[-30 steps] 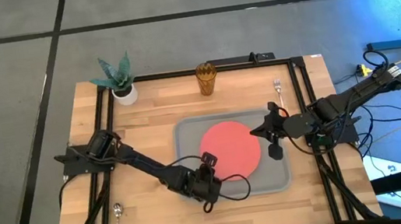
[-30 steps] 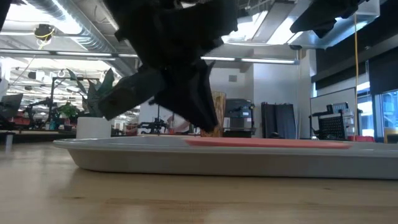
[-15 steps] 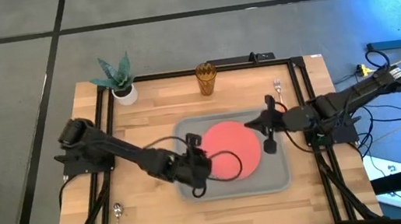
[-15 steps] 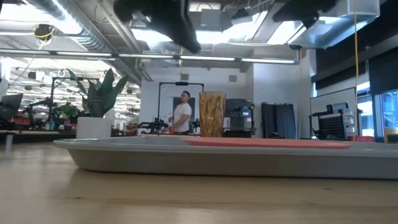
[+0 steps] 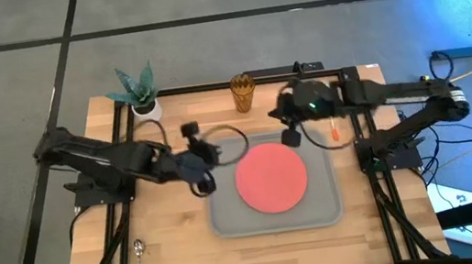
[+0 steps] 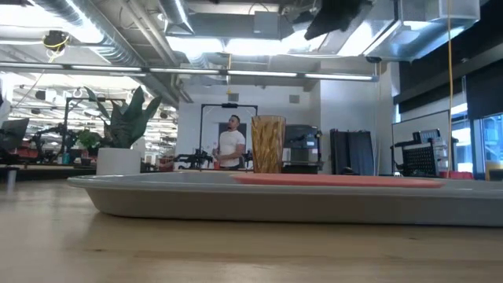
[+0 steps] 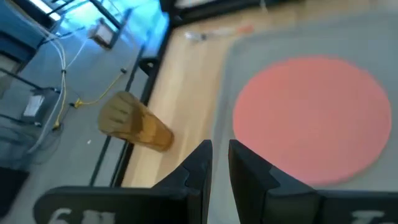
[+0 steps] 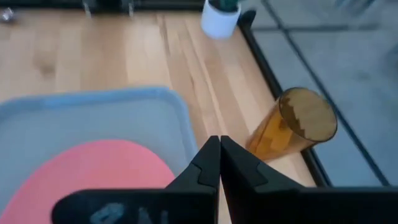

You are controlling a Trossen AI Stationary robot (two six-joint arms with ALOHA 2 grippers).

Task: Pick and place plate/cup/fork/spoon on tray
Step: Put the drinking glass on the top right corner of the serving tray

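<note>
Your left hand [image 5: 198, 168] hangs above the tabletop [image 5: 172, 136] just off the tray's left edge. Its fingers [image 7: 200, 160] stand nearly together with only a thin slit between them, and you have nothing in them. Your right hand [image 5: 291, 132] is above the tray's far rim, a little right of the cup. Its fingers [image 8: 210, 163] are pressed closed and hold nothing.

Look at the tray [image 5: 230, 221]: it lies at the middle of the tabletop and holds one thing, the plate [image 5: 271, 176], lying flat on the tray floor at its middle. In the low view the plate [image 6: 338, 180] shows as a thin red strip just above the tray's rim [image 6: 259, 198].

The cup [image 5: 243, 93] stands upright on the wood at the far edge, apart from the tray, and you can see it from both wrists [image 7: 135, 122] [image 8: 291, 126]. The fork [image 5: 331, 120] lies on the wood beside the tray's far right corner, partly under your right arm. The spoon [image 5: 139, 261] lies near the front left corner, well apart from the tray. A potted plant [image 5: 142, 93] stands at the far left corner.
</note>
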